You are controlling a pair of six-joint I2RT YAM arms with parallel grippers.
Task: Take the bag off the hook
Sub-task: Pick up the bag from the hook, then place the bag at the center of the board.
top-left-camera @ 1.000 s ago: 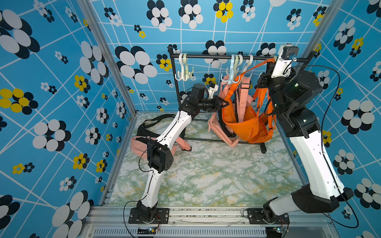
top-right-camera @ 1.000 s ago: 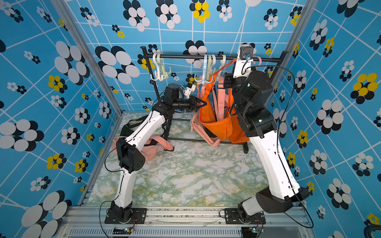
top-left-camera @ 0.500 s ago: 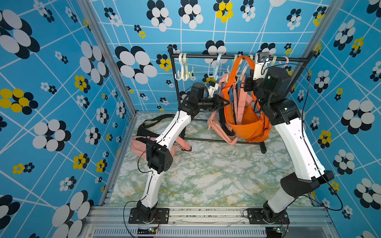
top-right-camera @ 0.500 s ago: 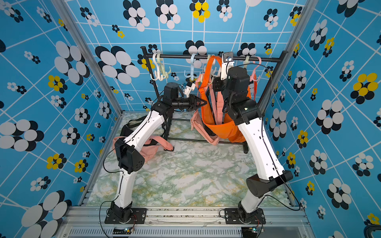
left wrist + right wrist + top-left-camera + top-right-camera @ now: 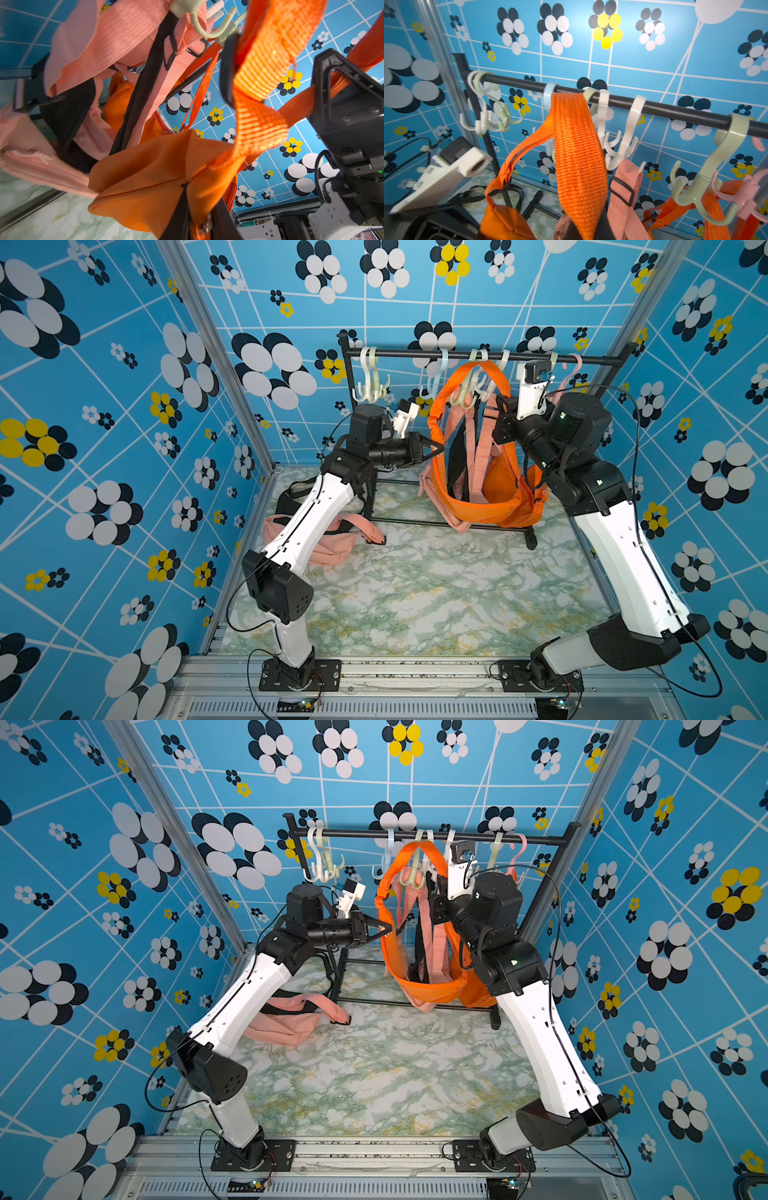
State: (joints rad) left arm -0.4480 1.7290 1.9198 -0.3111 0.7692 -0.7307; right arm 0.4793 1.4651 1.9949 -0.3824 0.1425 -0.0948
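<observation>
Blue flower walls (image 5: 104, 448), marble floor (image 5: 415, 593): orange bag (image 5: 498, 506) hangs at rack (image 5: 348, 364), both arms on its strap (image 5: 577, 145).
Risks, big→small: rack looks light, so a hard sideways pull could tip it or skate the hooks (image 5: 370, 383) along the rail (image 5: 407, 353). Hanging pink bag (image 5: 482, 452) sits inside the orange loop and may get dragged off w/ it. Strap top is up by the rail; can't tell if it's clear of green hook (image 5: 464, 397), and the prongs could snag the webbing on the way out. L gripper (image 5: 434, 448) pinches the strap's left run, R gripper (image 5: 326, 81) is clamped on the right run. L bite looks shallow, may slip.
</observation>
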